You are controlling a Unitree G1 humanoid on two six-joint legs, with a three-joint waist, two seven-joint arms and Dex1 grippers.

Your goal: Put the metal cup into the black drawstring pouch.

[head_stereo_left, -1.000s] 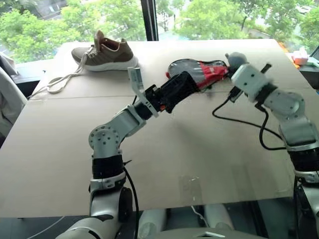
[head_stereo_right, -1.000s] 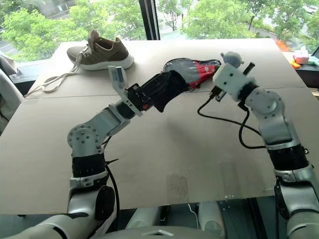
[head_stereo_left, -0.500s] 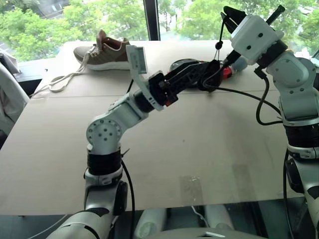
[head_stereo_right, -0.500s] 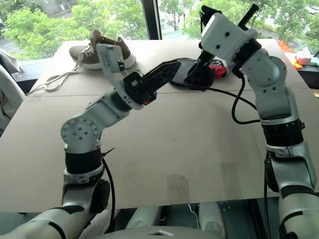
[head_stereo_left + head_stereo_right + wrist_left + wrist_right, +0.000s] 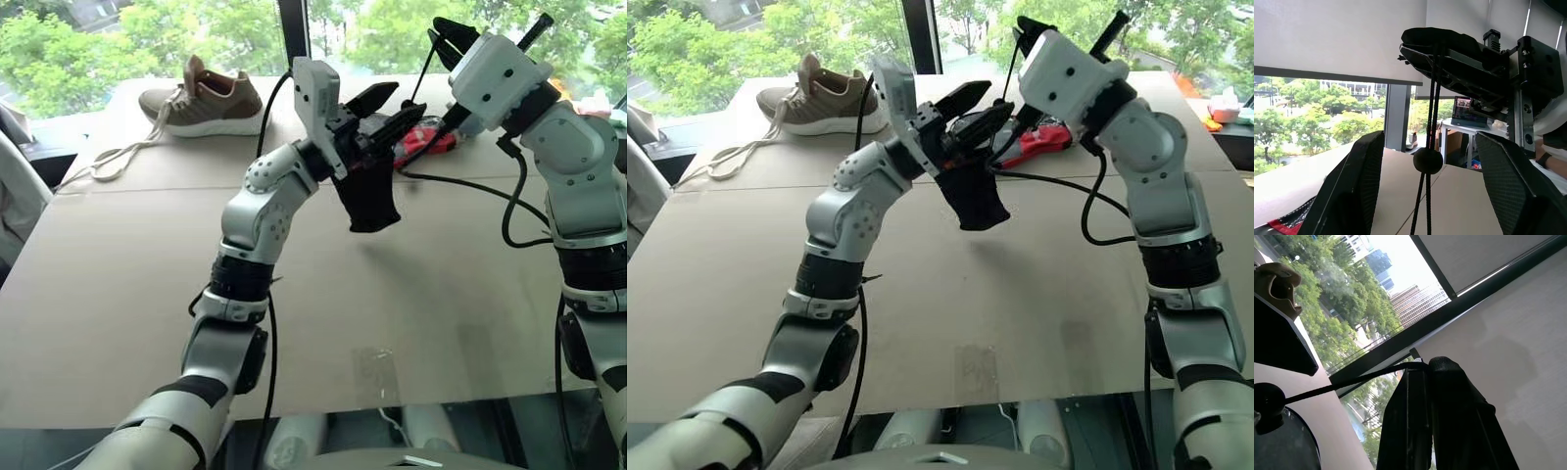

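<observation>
The black drawstring pouch (image 5: pixel 370 201) hangs limp above the table, just under my left gripper (image 5: pixel 392 106). That gripper is raised, its two fingers spread wide and open with nothing pinched between them. I cannot tell whether the pouch is hooked on its lower finger. The pouch's thin cord (image 5: pixel 1434 98) runs up between those fingers, carrying a round toggle (image 5: pixel 1427 160). Higher up, my right gripper (image 5: pixel 443 34) is shut on the cord (image 5: pixel 1352 381). The metal cup is hidden.
A dark-grey and red paddle cover (image 5: pixel 431 140) lies on the table (image 5: pixel 118 255) behind the grippers. At the back left corner a brown shoe (image 5: pixel 206 98) trails a white lace (image 5: pixel 118 157). Windows stand beyond the far edge.
My left arm has risen and rolled; the pouch, which sheathed its fingers, now dangles below them. The right gripper lifted with the cord, then held still for the last half second.
</observation>
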